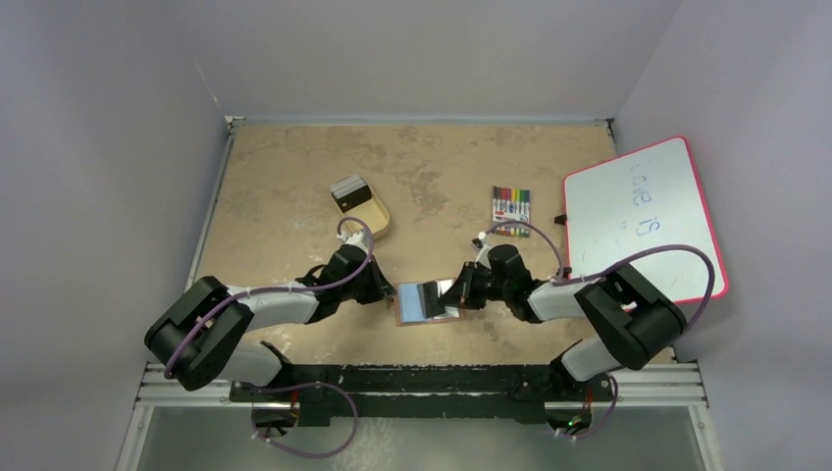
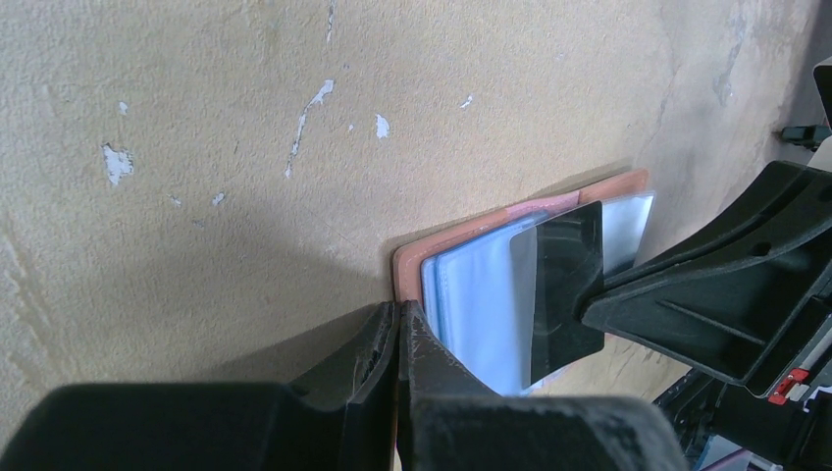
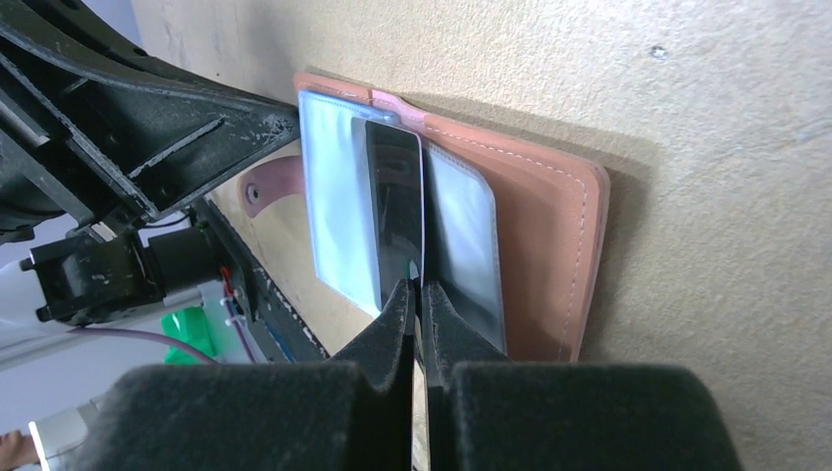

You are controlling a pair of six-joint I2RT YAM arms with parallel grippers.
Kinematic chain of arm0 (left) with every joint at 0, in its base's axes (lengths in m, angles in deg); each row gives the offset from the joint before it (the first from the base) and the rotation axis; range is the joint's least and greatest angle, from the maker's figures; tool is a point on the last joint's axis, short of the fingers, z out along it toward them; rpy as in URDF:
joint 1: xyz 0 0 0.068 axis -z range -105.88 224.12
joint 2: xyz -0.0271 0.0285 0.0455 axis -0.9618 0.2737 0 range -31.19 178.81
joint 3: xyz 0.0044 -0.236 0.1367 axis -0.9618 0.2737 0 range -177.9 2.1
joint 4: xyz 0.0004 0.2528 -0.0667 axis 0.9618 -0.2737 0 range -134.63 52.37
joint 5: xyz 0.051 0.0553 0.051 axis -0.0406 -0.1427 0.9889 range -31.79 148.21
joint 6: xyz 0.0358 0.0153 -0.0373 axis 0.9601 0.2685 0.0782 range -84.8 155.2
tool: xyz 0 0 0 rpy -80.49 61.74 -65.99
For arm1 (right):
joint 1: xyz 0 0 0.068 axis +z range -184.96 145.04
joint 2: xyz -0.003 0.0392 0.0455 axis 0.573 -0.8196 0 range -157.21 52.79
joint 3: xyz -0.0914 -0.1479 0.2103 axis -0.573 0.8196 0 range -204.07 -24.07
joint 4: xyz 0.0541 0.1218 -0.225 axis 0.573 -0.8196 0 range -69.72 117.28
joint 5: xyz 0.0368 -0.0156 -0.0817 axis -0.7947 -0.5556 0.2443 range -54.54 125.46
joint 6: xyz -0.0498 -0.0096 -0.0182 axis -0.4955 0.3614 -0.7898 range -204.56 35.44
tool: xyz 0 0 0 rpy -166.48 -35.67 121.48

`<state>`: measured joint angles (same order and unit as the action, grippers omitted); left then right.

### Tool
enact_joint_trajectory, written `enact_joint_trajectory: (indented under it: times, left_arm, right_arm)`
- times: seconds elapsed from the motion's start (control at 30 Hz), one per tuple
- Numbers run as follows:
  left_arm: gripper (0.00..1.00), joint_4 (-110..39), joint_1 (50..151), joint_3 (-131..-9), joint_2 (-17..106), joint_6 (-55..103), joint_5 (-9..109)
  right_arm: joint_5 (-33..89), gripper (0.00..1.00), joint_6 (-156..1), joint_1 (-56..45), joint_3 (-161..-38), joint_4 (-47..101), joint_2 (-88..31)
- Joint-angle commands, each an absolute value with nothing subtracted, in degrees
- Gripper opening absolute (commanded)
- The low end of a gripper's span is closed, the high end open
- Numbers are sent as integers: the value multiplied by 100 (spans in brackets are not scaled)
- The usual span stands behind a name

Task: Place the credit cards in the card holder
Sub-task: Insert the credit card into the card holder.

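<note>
The wallet [image 1: 420,303] is laid open on the surface [image 1: 442,167] between the two arms, with its blue-grey pockets [image 2: 481,304] turned up. Its left edge is pinched by the left pincer [image 2: 398,312], whose fingers are pressed together on the leather. A dark card [image 3: 394,186] is clamped at one end by the right pincer [image 3: 417,289] and held against the pockets; whether it is inside one cannot be told. Further cards [image 1: 348,192] are seen in a tan tray [image 1: 380,222], well apart from the wallet.
</note>
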<state>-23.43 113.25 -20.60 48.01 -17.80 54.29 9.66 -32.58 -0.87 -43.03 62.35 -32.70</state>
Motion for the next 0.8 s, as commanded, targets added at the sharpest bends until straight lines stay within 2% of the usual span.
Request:
enact_joint_trajectory:
  times: [0.0, 0.07, 0.23, 0.37, 0.77]
  left_arm:
    - [0, -2688, 11382, -1970, 4978, -1764, 5729]
    - [0, -2682, 11379, -1972, 4955, -1790, 5741]
    - [0, -2774, 11382, -1994, 4813, -1831, 5838]
    - [0, -2839, 11384, -1971, 4707, -1833, 5873]
    - [0, -2668, 11388, -1946, 4790, -1842, 5799]
  right_arm:
    - [977, 0, -3306, 33, -4483, 6141, -3419]
    - [1021, 2, -3317, 107, -4571, 6037, -3451]
    - [1389, 20, -3588, 145, -4815, 5271, -3269]
    - [1678, 29, -3786, 140, -4915, 4596, -2919]
    - [1846, 39, -3809, 180, -5092, 4542, -2843]
